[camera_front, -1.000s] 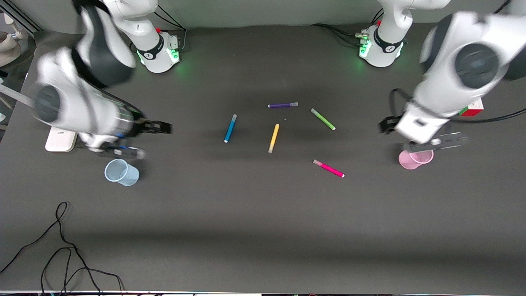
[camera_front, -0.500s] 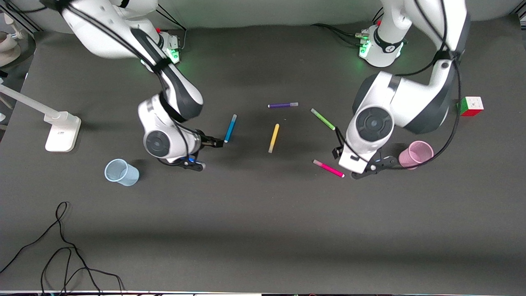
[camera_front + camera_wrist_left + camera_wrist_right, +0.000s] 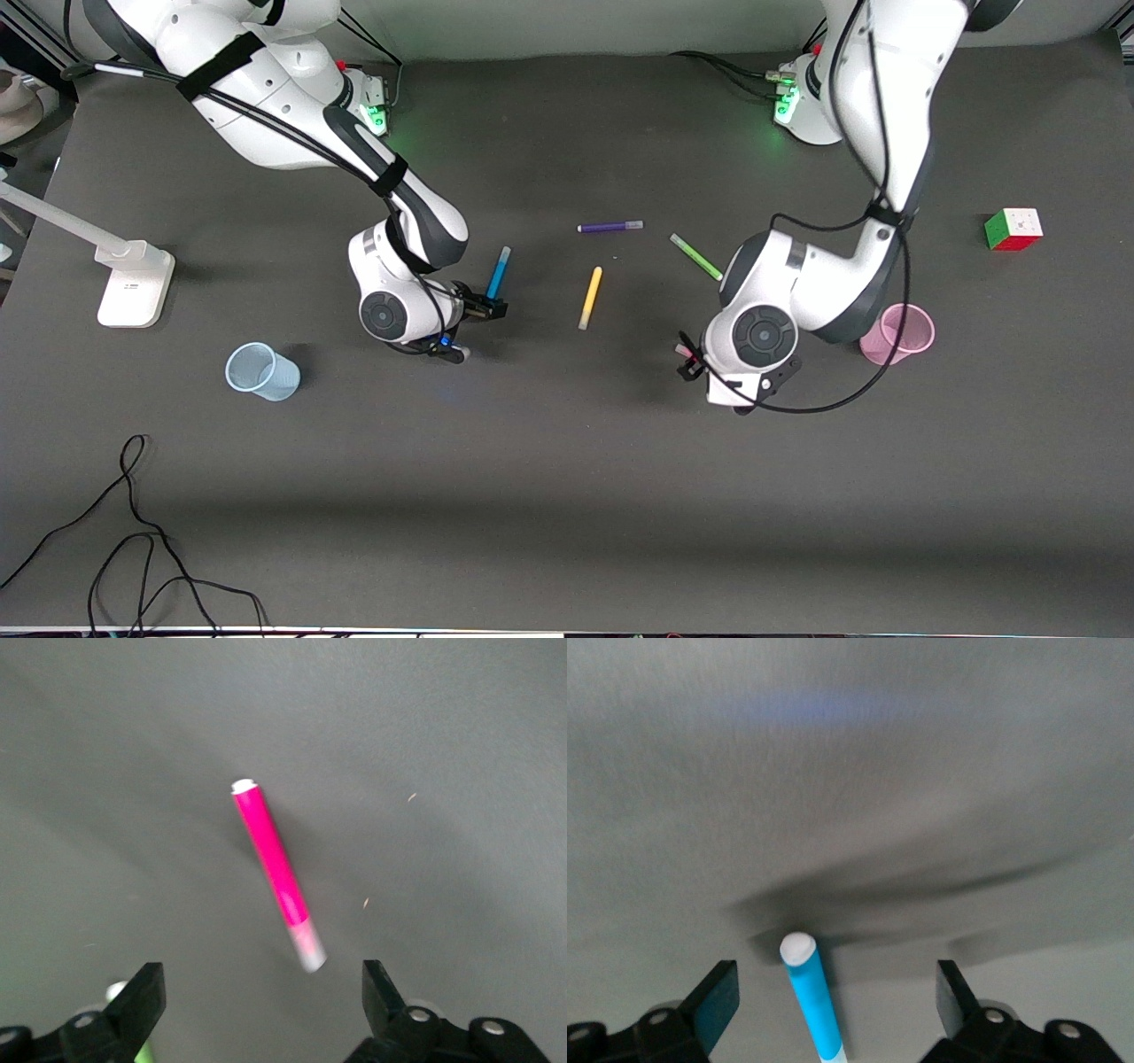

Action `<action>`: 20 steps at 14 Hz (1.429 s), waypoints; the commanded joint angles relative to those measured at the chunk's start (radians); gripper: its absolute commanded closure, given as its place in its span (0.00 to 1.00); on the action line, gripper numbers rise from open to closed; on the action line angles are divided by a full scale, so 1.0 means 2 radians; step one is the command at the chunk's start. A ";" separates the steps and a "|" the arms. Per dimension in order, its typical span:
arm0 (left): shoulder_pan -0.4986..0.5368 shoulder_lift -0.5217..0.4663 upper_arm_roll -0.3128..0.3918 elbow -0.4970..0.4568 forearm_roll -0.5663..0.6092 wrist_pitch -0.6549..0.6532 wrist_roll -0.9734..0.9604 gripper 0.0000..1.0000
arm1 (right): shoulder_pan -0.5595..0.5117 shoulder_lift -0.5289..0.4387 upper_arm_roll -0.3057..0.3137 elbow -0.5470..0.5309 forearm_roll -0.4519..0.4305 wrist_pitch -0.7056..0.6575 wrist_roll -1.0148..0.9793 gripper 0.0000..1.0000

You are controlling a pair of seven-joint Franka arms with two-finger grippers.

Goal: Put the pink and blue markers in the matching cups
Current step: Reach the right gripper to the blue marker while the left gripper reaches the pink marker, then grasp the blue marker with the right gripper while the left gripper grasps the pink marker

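The blue marker (image 3: 498, 273) lies on the dark table, and its end lies between the fingers of my open, empty right gripper (image 3: 469, 330). In the right wrist view the blue marker (image 3: 812, 1005) lies between the open fingers of the right gripper (image 3: 835, 988). The pink marker (image 3: 683, 352) lies under my open left gripper (image 3: 719, 361), with only its pale cap end showing. In the left wrist view the pink marker (image 3: 275, 870) lies just ahead of the left gripper (image 3: 263, 992). The pale blue cup (image 3: 261, 371) stands toward the right arm's end. The pink cup (image 3: 900, 334) stands toward the left arm's end.
A purple marker (image 3: 610, 227), a yellow marker (image 3: 590, 298) and a green marker (image 3: 695, 256) lie mid-table. A colour cube (image 3: 1013, 229) sits toward the left arm's end, a white lamp base (image 3: 133, 283) toward the right arm's end. Black cables (image 3: 133, 549) lie near the front edge.
Both arms have swung in from beside the cups toward the table's middle: the right gripper came to the blue marker, the left gripper came over the pink marker. The markers have not moved.
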 commanded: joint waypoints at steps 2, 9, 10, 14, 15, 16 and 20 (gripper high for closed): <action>-0.020 0.039 0.004 0.008 -0.006 0.049 -0.043 0.10 | 0.003 -0.010 0.009 -0.015 0.012 0.019 0.025 0.22; -0.017 0.036 0.004 -0.016 -0.006 0.053 -0.043 0.49 | 0.000 -0.004 0.009 -0.006 0.012 0.024 0.025 0.89; -0.017 0.037 0.004 -0.016 -0.007 0.054 -0.044 0.49 | 0.000 -0.004 0.009 -0.004 0.012 0.025 0.025 0.94; -0.015 0.035 0.004 -0.020 -0.008 0.053 -0.045 0.86 | -0.002 -0.013 0.005 0.002 0.012 0.024 0.025 1.00; -0.015 0.033 0.004 -0.019 -0.008 0.048 -0.045 1.00 | -0.003 -0.023 0.005 0.003 0.012 0.020 0.024 1.00; -0.015 0.031 0.004 -0.019 -0.008 0.043 -0.045 1.00 | -0.003 -0.036 0.004 0.004 0.011 0.016 0.022 1.00; 0.006 -0.002 0.008 0.008 -0.008 -0.028 -0.037 1.00 | -0.007 -0.135 -0.021 0.005 -0.019 -0.035 0.017 1.00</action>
